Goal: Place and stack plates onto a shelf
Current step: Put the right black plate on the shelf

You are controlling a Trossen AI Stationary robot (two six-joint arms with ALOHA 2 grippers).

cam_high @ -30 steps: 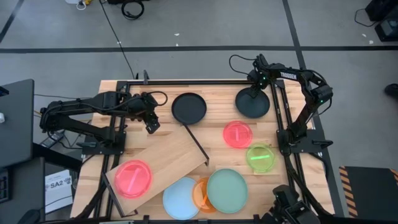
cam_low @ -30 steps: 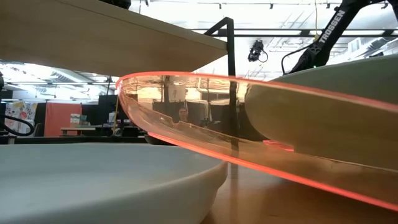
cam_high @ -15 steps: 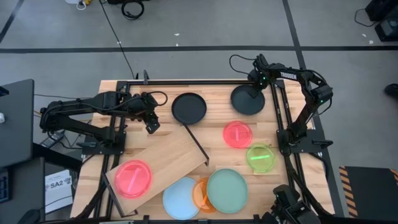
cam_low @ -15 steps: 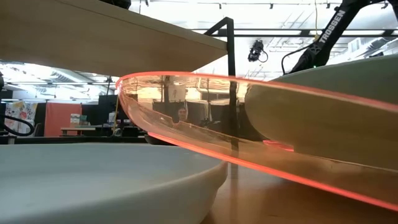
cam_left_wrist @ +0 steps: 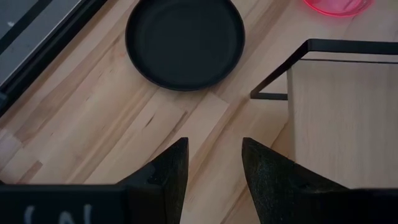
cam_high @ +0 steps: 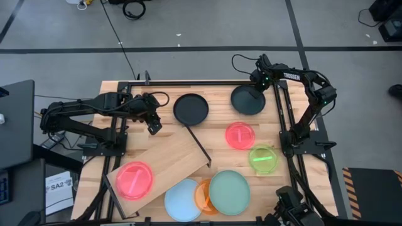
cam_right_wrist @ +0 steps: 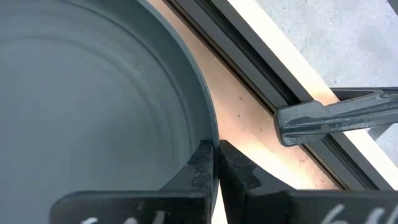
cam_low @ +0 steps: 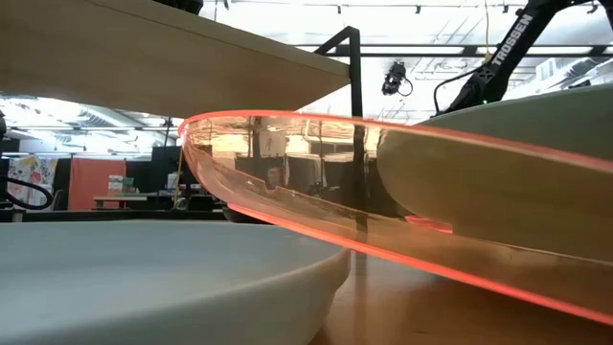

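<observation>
Two black plates lie at the table's far side: one [cam_high: 191, 108] in the middle, one [cam_high: 247, 100] at the far right. My right gripper [cam_high: 258, 86] is shut on the right one. My left gripper [cam_high: 152, 127] hovers open, left of the middle black plate [cam_left_wrist: 185, 42]. The shelf [cam_high: 164, 162] lies slantwise at the near left, carrying a pink plate [cam_high: 134, 180]. Another pink plate [cam_high: 240, 135] and a neon-green plate [cam_high: 262, 159] lie on the right. Light-blue [cam_high: 181, 199], orange [cam_high: 202, 196] and mint-green [cam_high: 230, 192] plates overlap at the near edge. My right gripper pinches the far-right rim [cam_right_wrist: 208, 133] of the black plate, one finger [cam_right_wrist: 200, 163] inside the plate and the other outside it. The fingers come from above, pointing down. Whether the plate is off the table I cannot tell.
A black metal frame [cam_high: 207, 82] runs along the far edge, close behind the held plate, and its bar [cam_right_wrist: 336, 115] shows beside my right gripper. The shelf's black bar frame [cam_high: 198, 144] juts toward the middle. Bare wood [cam_high: 213, 129] lies between the black plates and the shelf.
The far-right black plate has shifted a little toward the table's left and far edge, with my right gripper at its far rim. The other plates and the shelf have stayed put.
</observation>
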